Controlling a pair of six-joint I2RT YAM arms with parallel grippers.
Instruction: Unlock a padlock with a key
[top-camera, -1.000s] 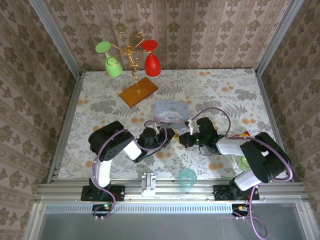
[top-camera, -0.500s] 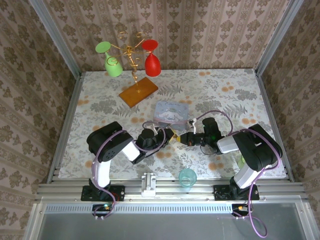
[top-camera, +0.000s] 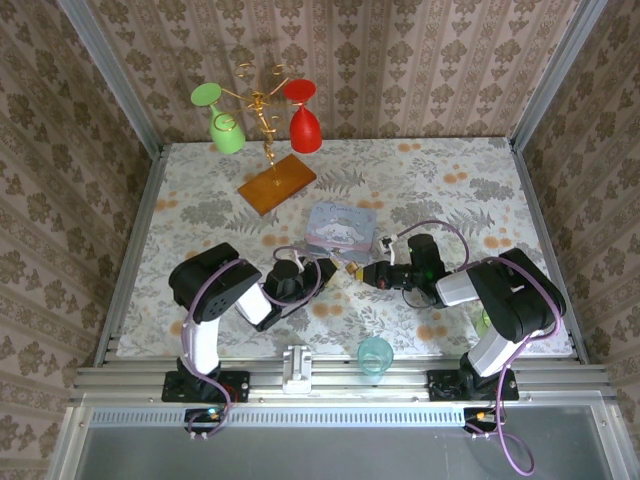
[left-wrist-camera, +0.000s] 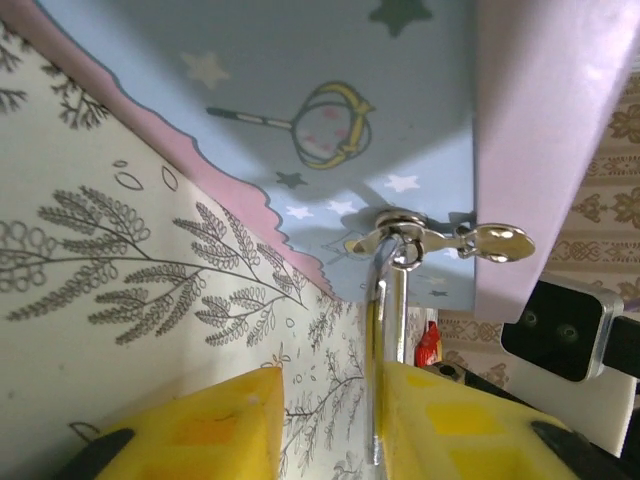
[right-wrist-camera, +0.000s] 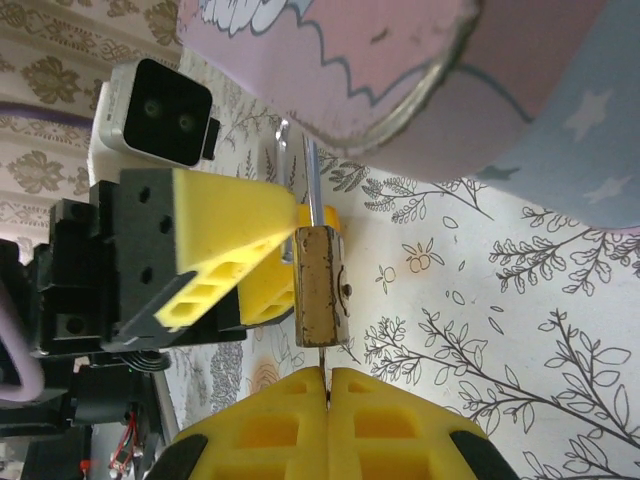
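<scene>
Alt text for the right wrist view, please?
A small brass padlock sits centre frame, the right gripper below it pinching a thin key at the lock's lower end. The left gripper is at its shackle end, on the left, beneath a pastel tin box.

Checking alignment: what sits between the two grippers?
The padlock, shackle toward the left gripper, body toward the right gripper; clearest in the right wrist view.
</scene>
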